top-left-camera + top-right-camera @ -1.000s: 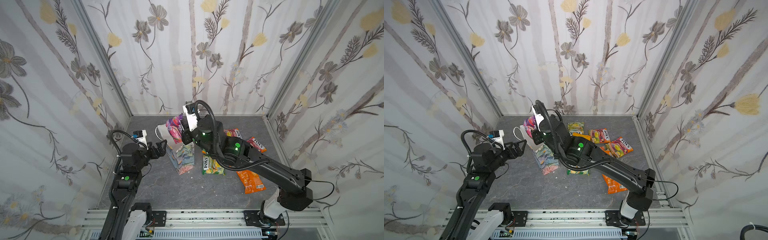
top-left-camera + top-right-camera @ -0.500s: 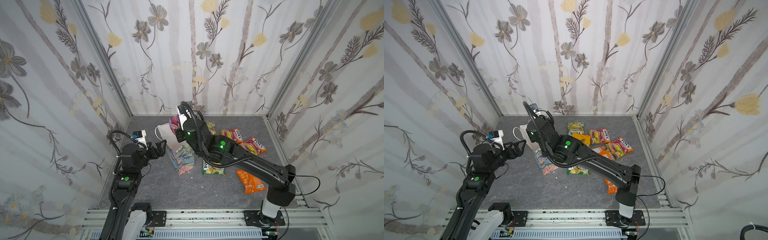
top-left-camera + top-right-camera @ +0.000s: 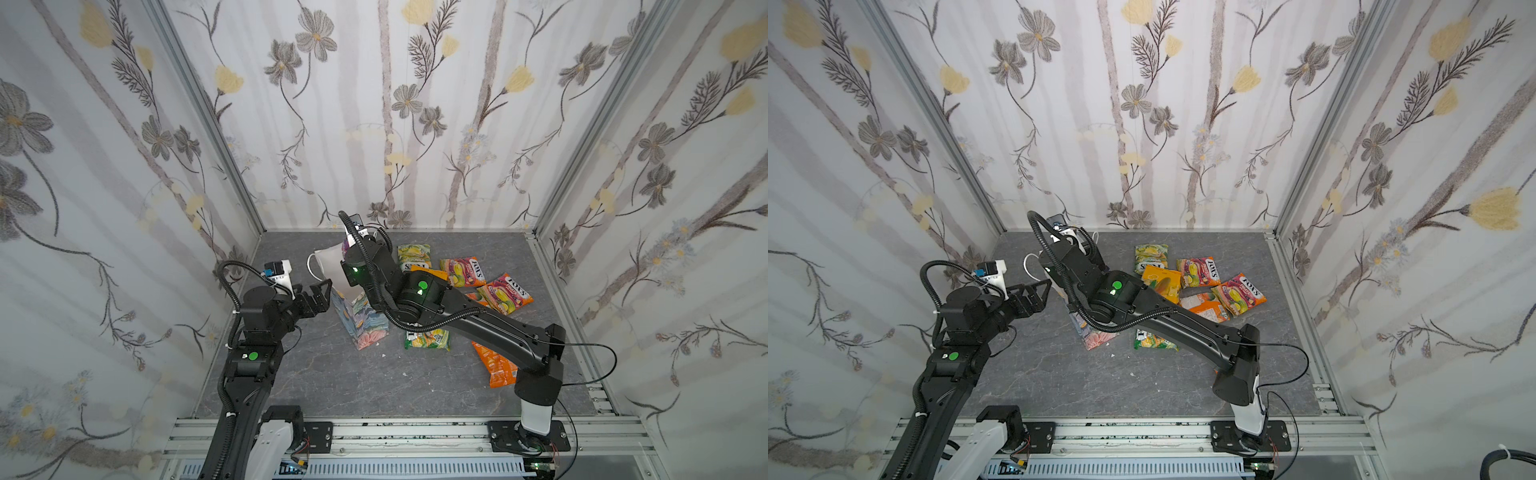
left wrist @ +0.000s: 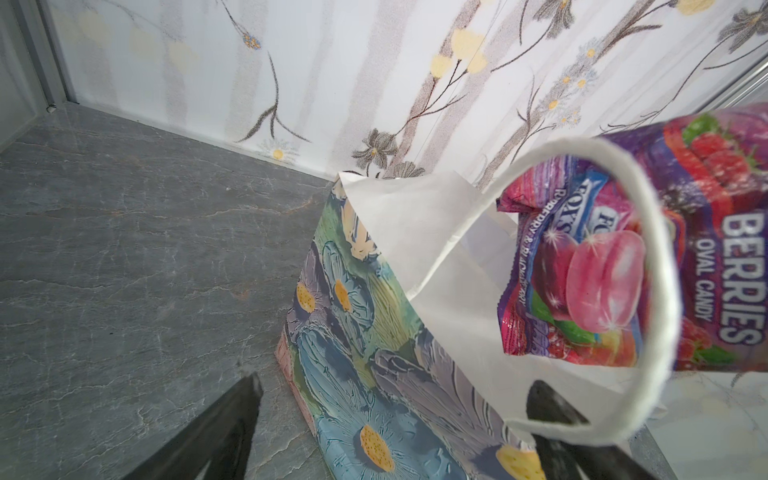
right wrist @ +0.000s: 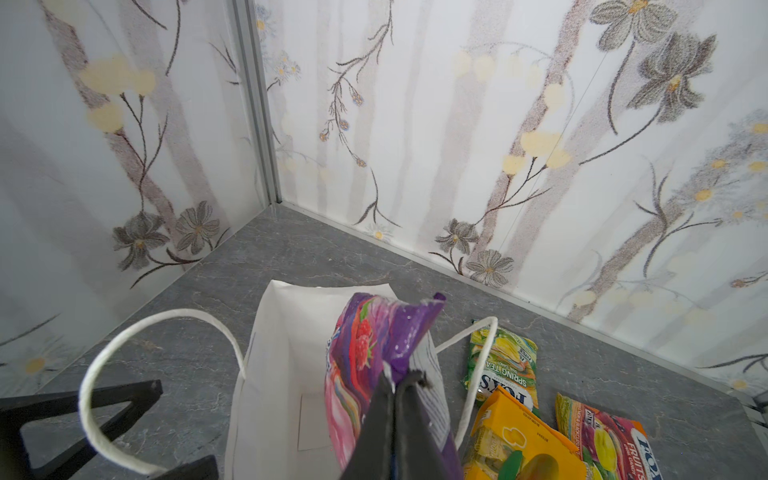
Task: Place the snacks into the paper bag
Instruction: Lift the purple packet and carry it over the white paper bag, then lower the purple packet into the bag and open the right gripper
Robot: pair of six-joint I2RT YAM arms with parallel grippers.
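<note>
The paper bag [image 3: 362, 322] [image 3: 1091, 334] stands open left of centre, painted with flowers outside [image 4: 374, 374] and white inside [image 5: 274, 374]. My right gripper [image 5: 401, 380] is shut on the corner of a purple berries snack packet [image 5: 374, 332] [image 4: 602, 270], which hangs in the bag's mouth. In both top views my own arm hides those fingers. My left gripper [image 4: 397, 382] [image 3: 326, 286] [image 3: 1044, 286] is open at the bag's left side. A white cord handle [image 4: 648, 249] crosses one of its fingers.
Other snacks lie right of the bag: a green-yellow packet [image 3: 413, 255] [image 5: 503, 370], an orange-yellow mango pack [image 3: 1160, 282] [image 5: 519, 440], two red packets [image 3: 463, 270] [image 3: 505, 293], another green-yellow one [image 3: 428, 338] under my right arm, and an orange one [image 3: 496, 365]. Walls enclose three sides.
My right arm has swung left and back, bringing the purple packet over the bag's mouth. The left arm has stayed where it was, still open.
</note>
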